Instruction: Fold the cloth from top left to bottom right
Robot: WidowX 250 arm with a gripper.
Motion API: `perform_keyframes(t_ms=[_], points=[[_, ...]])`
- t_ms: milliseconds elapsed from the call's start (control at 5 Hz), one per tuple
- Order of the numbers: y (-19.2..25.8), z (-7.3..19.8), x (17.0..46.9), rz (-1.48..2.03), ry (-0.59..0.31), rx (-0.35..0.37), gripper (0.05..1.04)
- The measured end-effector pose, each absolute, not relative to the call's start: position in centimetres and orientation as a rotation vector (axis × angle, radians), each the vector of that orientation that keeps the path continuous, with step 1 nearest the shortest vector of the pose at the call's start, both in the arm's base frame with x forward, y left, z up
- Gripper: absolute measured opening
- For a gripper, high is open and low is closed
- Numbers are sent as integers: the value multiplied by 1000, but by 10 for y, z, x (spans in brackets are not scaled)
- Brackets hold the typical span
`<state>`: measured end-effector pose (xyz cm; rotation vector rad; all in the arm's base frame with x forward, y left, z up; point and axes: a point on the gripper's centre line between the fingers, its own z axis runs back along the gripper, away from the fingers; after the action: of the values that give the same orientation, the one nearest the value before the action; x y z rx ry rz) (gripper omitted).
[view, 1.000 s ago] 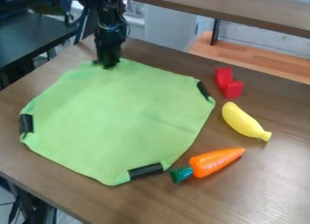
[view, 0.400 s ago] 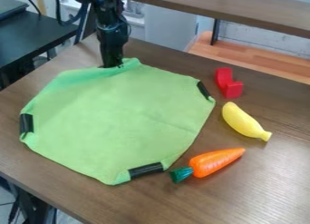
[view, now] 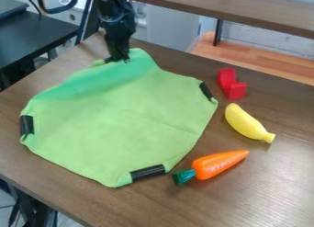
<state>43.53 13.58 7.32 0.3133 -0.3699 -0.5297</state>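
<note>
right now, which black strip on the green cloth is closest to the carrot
The lowest strip in view, ending just beside the carrot's green top. The left strip and upper right strip, near the red block, lie farther off.

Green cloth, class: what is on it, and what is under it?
On the cloth are three black strips; the gripper is at its far corner. The table shows around it; anything beneath is covered.
</note>
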Motion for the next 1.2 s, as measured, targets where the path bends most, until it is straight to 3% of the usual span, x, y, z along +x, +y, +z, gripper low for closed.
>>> perform_keyframes(t_ms=[400,800,1200], points=[[83,69,386,-665,-411,359,51],[33,84,331,-758,-457,350,51],[-8,90,303,-772,-379,288,51]])
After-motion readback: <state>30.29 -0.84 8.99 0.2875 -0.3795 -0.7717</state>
